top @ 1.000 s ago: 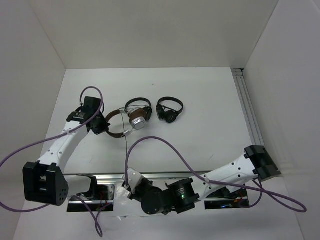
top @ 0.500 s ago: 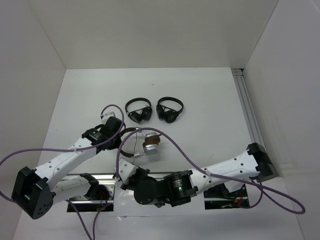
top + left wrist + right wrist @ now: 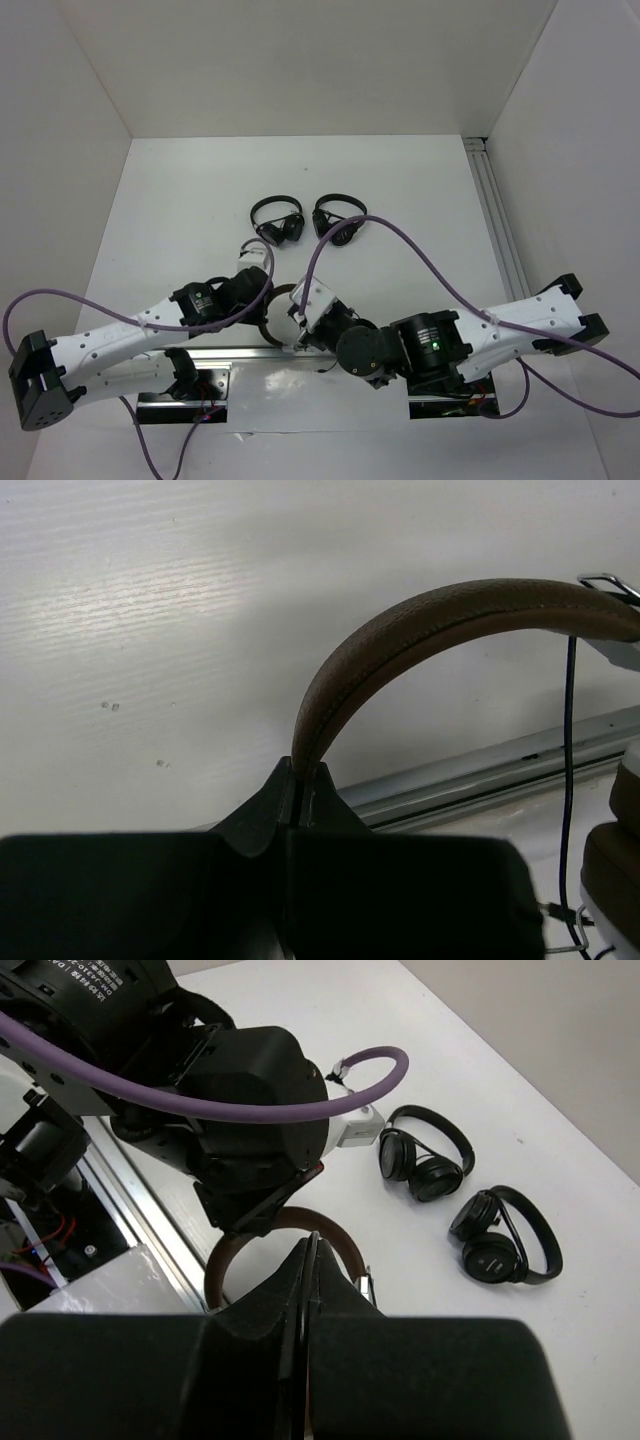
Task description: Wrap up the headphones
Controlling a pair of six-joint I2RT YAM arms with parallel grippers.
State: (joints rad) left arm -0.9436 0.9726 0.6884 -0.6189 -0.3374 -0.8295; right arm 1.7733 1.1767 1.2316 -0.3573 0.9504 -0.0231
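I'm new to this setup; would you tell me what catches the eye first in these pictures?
At the table's near edge, the left hand is clamped on the band of the brown-banded headphones, with the right hand shut close beside it. Farther back, a left black headset and a right black headset lie side by side.

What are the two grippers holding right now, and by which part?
The left gripper is shut on the headphones, pinching the brown headband. The right gripper has its fingers closed by that headband; whether they pinch anything cannot be told.
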